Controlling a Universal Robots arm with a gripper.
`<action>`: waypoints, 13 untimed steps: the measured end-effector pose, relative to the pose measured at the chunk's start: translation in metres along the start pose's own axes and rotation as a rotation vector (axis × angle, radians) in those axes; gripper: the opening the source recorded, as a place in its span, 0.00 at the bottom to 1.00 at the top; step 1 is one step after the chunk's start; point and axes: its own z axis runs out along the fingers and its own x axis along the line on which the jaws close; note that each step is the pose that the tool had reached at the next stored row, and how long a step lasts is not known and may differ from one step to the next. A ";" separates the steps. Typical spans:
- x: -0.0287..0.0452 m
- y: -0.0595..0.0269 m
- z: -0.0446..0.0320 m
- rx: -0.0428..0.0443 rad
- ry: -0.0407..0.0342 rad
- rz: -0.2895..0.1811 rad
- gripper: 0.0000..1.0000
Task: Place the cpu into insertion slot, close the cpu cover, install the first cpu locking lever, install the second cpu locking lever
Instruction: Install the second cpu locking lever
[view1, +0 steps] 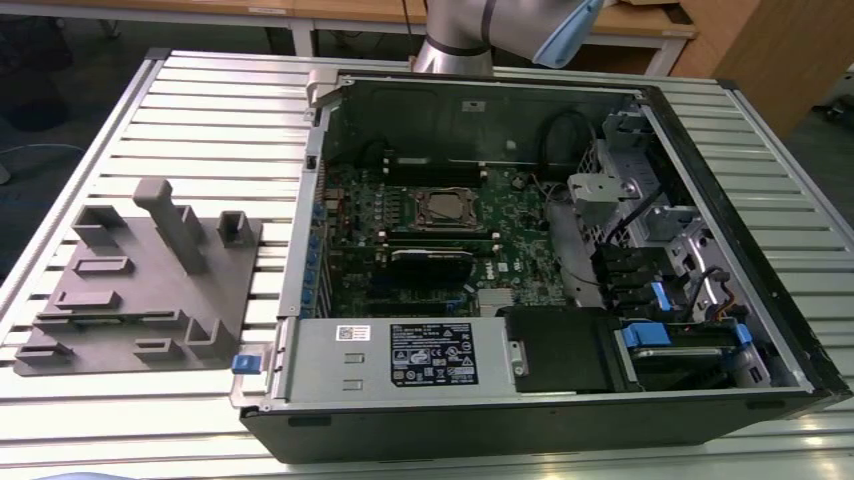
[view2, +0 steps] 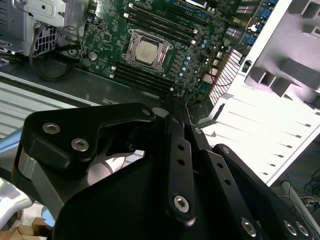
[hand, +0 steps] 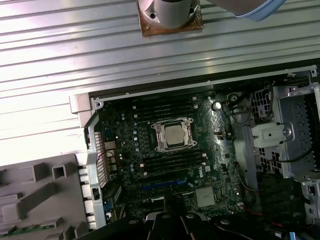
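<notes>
At the centre of the green motherboard (view1: 441, 225) you can see the cpu (view1: 446, 209), its silver-grey top lying flat inside the insertion slot (view1: 416, 212), with the cpu cover (view1: 471, 211) down around it as a metal frame. Both wrist views give you the chip more plainly: it sits upper centre in the second wrist view (view2: 147, 50) and near mid-frame in the first wrist view (hand: 173, 135), ringed by the cover (hand: 161, 136). Long black memory slots (hand: 172, 161) run just beside the socket.

You see the tool (view2: 176, 112) as dark linkages in the lower part of the second wrist view, its fingers pressed together and holding nothing, well apart from the socket.

Only the exterior view lets you take in the whole open computer case (view1: 747, 160) lying on the ribbed desk (view1: 200, 110): it holds the motherboard, a power supply (view1: 400, 355) along the lower edge, and drive bays with blue tabs (view1: 654, 335) at lower right. A grey fixture block (view1: 140, 285) rests on the desk at the exterior view's left.
</notes>
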 end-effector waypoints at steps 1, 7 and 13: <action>0.0000 0.0000 0.0000 0.0000 0.0000 0.000 0.11; 0.0001 0.0000 0.0023 0.0000 0.0000 0.000 0.11; 0.0007 -0.0004 0.0124 -0.0001 0.0000 0.000 0.11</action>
